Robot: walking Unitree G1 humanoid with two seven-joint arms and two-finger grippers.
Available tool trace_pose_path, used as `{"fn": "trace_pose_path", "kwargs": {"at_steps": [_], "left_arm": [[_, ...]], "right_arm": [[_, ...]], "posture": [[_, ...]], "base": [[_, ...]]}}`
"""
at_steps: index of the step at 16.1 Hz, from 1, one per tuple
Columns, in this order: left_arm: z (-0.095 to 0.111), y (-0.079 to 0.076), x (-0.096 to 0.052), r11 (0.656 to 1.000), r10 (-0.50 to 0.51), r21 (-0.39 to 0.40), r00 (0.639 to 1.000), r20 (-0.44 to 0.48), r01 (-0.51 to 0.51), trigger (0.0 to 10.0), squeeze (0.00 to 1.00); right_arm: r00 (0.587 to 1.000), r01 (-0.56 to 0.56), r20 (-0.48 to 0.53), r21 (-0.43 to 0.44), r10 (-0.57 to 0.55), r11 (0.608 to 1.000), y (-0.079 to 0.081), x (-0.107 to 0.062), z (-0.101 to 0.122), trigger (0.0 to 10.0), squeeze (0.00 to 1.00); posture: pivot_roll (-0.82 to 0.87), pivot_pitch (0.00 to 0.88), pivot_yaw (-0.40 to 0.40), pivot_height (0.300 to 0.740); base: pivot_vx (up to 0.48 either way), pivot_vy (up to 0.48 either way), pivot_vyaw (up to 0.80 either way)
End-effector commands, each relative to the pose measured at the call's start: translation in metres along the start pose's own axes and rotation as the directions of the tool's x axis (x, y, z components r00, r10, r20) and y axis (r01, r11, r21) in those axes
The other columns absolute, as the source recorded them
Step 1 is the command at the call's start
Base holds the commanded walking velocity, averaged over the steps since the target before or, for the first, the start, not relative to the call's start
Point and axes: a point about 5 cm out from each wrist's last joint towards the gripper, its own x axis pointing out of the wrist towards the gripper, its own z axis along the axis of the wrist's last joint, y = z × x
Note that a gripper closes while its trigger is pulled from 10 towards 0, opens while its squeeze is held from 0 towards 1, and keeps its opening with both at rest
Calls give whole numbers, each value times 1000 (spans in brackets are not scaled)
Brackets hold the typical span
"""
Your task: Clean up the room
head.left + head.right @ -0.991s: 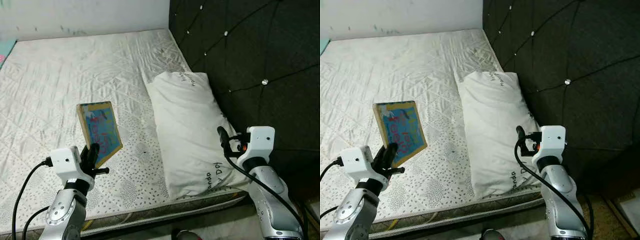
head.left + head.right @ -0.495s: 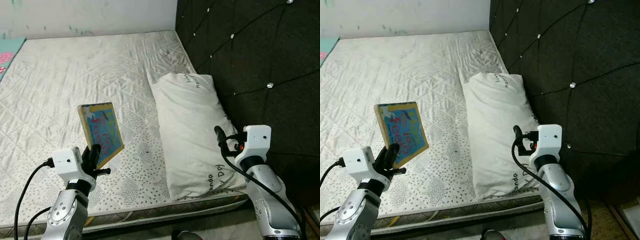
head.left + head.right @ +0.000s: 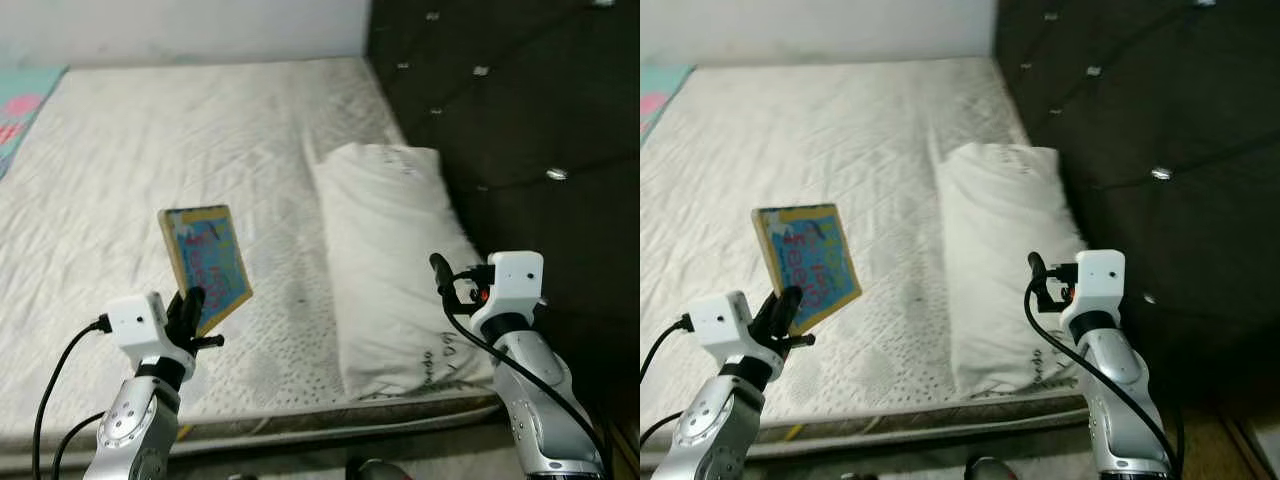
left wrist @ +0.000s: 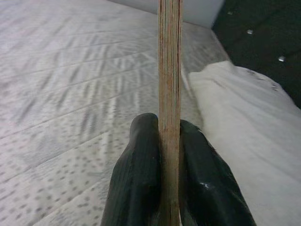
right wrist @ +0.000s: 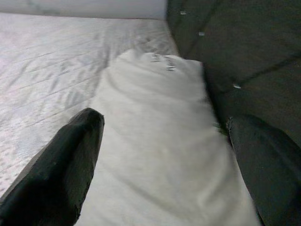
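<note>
- Your left gripper (image 3: 190, 305) sits in the lower left of the head view, its two black fingers (image 4: 141, 183) clamped on the lower edge of a book (image 3: 207, 265).
- The book stands upright and slightly tilted above the mattress (image 3: 150, 150), clear of its surface. The cover is blue with red lettering and a yellow border.
- In the left wrist view you see the book edge-on, a thin tan strip pressed between both fingers.
- Your right gripper (image 5: 164, 160) is in the lower right of the head view, raised over the near end of a white pillow (image 3: 400, 260). Its fingers stand wide apart with nothing between them.
- The pillow lies lengthwise along the right side of the mattress, against a dark tufted headboard (image 3: 520, 130).
- The mattress is bare, white and quilted, with a speckled band near the front edge.
- A strip of teal and pink fabric (image 3: 25, 100) shows at the far upper left edge.
</note>
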Motion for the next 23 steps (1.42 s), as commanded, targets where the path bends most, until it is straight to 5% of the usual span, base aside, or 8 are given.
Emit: {"fn": "trace_pose_path", "kwargs": {"at_steps": [1, 5, 13, 23], "left_arm": [[8, 2, -3, 1000, 14, 5, 999, 34, -15, 10000, 0], [7, 2, -3, 1000, 14, 6, 999, 31, -14, 10000, 0], [7, 2, -3, 1000, 20, 2, 999, 29, -20, 10000, 0], [9, -6, -2, 999, -51, 0, 998, 45, 51, 10000, 0]], "right_arm": [[1000, -14, -5, -1, 14, 1000, 3, 0, 0, 10000, 0], [1000, -15, -6, 3, 15, 1000, 3, 0, 0, 10000, 0], [1000, -7, -7, 30, 7, 1000, 2, 1, -1, 10000, 0], [1000, 12, -29, 48, -11, 999, 0, 2, -2, 10000, 0]], "posture": [[-156, 171, 19, 740], [-155, 173, 21, 740], [-155, 174, 21, 740], [-158, 173, 19, 740]], "base": [[0, 0, 800], [0, 0, 762], [0, 0, 0], [29, 0, -800]]}}
